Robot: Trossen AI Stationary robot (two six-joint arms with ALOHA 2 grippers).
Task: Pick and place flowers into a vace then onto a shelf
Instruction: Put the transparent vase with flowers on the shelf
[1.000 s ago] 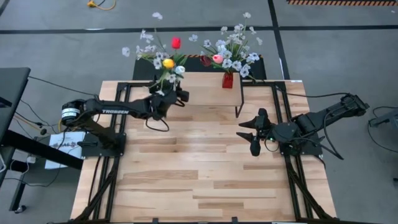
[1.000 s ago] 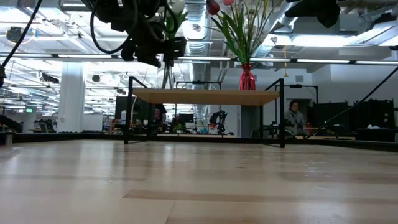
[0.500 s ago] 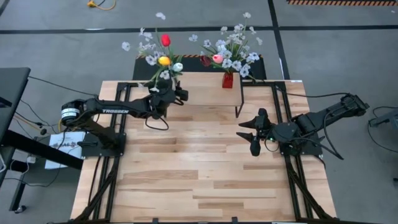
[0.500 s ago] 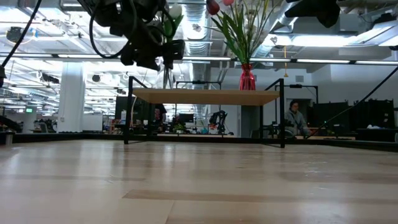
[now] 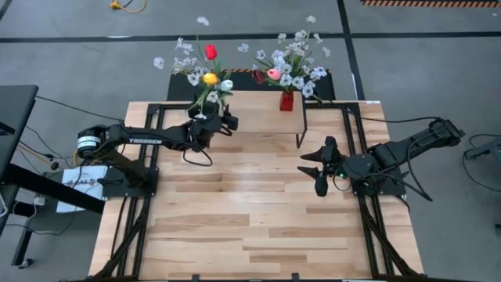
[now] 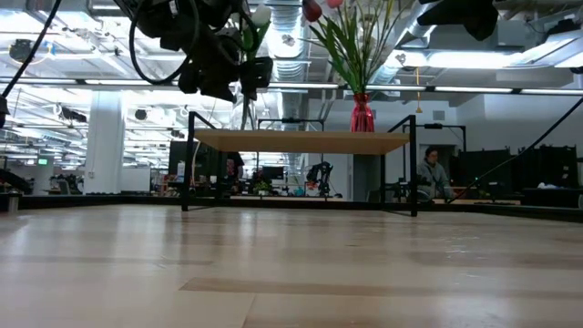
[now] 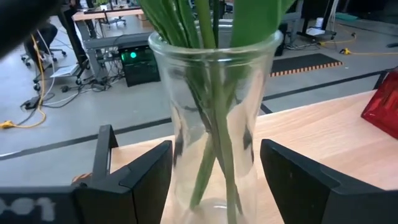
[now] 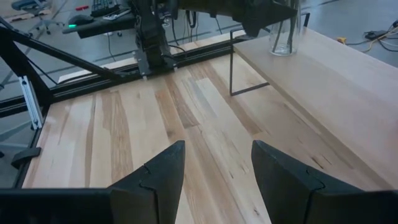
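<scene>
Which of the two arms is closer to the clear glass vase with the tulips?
The left. Its tool straddles the clear glass vase on the shelf; the right tool waits over mid-table.

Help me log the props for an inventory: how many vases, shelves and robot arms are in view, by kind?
Vases: 2 (clear glass vase, red vase)
Shelf: 1
Robot arms: 2 (left arm, right arm)
Total: 5
</scene>
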